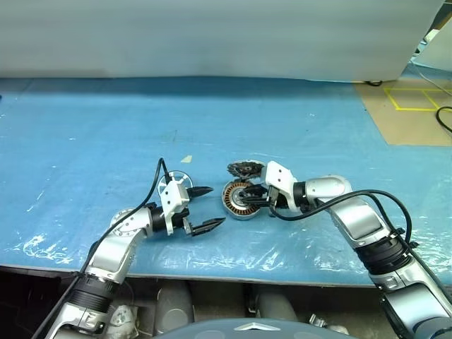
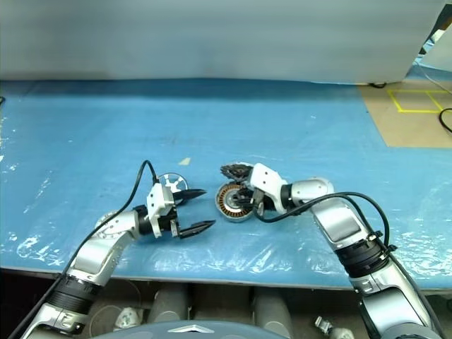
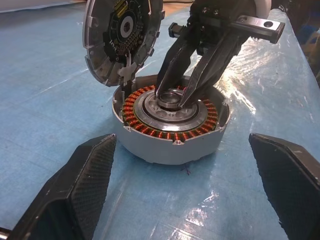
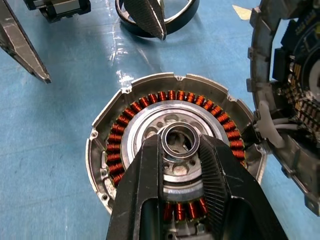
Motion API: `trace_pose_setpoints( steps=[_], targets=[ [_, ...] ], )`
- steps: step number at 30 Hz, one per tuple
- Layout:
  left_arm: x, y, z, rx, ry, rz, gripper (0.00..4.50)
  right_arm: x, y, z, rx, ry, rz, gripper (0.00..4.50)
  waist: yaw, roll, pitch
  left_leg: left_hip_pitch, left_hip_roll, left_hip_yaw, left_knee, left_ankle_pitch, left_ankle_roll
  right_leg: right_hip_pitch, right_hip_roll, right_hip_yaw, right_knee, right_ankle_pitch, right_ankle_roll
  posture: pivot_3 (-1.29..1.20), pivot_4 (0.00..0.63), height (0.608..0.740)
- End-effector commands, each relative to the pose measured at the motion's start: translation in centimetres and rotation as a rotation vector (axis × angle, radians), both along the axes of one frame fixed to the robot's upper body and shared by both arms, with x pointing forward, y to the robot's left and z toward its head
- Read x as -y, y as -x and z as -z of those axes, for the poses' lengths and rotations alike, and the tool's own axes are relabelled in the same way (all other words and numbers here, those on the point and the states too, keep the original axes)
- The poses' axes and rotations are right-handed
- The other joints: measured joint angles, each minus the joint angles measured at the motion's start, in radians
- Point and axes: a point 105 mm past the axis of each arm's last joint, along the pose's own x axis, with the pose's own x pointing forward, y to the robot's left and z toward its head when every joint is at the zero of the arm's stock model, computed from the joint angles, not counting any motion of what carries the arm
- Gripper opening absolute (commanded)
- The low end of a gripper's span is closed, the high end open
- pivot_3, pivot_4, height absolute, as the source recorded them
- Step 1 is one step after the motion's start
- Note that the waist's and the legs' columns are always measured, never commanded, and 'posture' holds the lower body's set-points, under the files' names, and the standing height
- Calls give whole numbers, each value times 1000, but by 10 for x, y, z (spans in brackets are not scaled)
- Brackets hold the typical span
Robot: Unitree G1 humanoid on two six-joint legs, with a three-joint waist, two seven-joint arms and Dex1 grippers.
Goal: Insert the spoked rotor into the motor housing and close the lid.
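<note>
The motor housing [image 1: 236, 205] sits mid-table, with copper windings [image 4: 125, 127] ringing a silver centre. My right gripper [image 4: 181, 144] reaches down into it, shut on the central hub ring [image 3: 171, 98]. The lid [image 3: 122, 37] stands tilted on edge at the housing's far rim, its dark inner face showing and white wires running down to the housing. Just left of the housing, my left gripper [image 1: 216, 205] points level at it, open and holding nothing. The spoked rotor [image 2: 173, 181] lies flat on the table behind the left gripper, partly hidden by a finger [image 4: 147, 17].
A blue plastic sheet [image 1: 85, 141] covers the table, whose front edge [image 1: 212, 274] runs just below both arms. A small tan scrap [image 1: 186, 159] lies behind the rotor. A tan patch of the table top with yellow tape [image 1: 413, 99] shows at the far right.
</note>
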Motion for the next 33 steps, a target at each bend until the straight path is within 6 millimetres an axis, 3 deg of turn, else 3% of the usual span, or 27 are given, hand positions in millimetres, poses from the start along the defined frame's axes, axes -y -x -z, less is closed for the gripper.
trace_pose_setpoints(
  steps=[1, 12, 29, 33],
  targets=[
    [4, 1, -8, 35, 5, 21, 4500, 6, 0, -1, 7, -1, 16, 649, 0, 0, 0, 0, 0, 0, 0, 0, 0, 0, 0, 0, 0, 0, 0, 0, 150, 740],
    [3, 1, -8, 34, 4, 19, 4500, -6, 2, -3, 8, -26, -9, 649, -1, 0, 0, 0, 0, 0, 0, 0, 0, 0, 0, 0, 0, 0, 0, 0, 150, 740],
    [3, 1, -7, 31, -2, 25, 4500, -7, 5, -1, -18, -36, -18, 649, 0, 0, 0, 0, 0, 0, 0, 0, 0, 0, 0, 0, 0, 0, 0, 0, 150, 740],
    [2, 0, -7, 32, -4, 26, 4500, -10, 1, -11, 0, -104, 13, 2021, -1, 0, 0, 0, 0, 0, 0, 0, 0, 0, 0, 0, 0, 0, 0, 0, 150, 740]
  ],
)
